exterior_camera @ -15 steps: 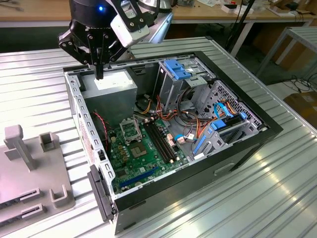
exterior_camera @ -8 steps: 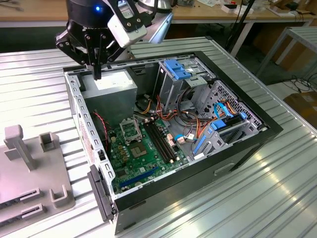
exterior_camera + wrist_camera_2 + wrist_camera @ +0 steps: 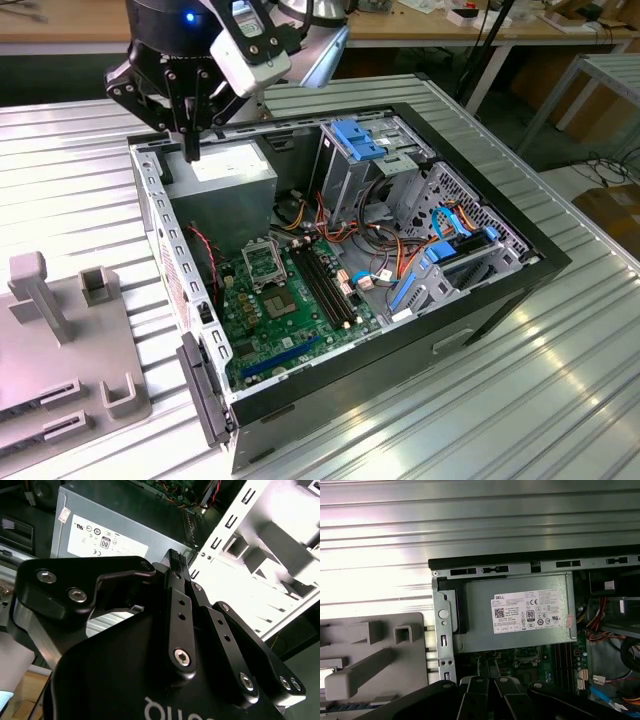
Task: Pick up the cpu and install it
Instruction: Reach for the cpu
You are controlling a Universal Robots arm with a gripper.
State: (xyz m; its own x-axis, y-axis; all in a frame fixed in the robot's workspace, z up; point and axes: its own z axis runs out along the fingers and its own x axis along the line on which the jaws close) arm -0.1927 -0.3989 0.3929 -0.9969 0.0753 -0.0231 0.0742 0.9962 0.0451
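Note:
My gripper point(image 3: 192, 153) hangs over the far left corner of the open computer case point(image 3: 480, 300), above the grey power supply point(image 3: 238, 172). Its two black fingers point down, pressed together with nothing between them, as both wrist views also show point(image 3: 175, 560) point(image 3: 487, 666). The green motherboard point(image 3: 300, 330) lies on the case floor, and its silver socket frame point(image 3: 262, 264) sits below and to the exterior view's right of the gripper. In the first wrist view a pale flat square point(image 3: 327, 678), cut by the picture's edge, lies in the grey fixture point(image 3: 380, 650); it may be the cpu.
Long black memory slots point(image 3: 325, 285) run beside the socket. Blue-handled drive cages point(image 3: 365, 140) and loose cables point(image 3: 400, 250) fill the case's right half. The grey fixture point(image 3: 60, 340) with upright posts stands on the ribbed metal table point(image 3: 520, 400) left of the case.

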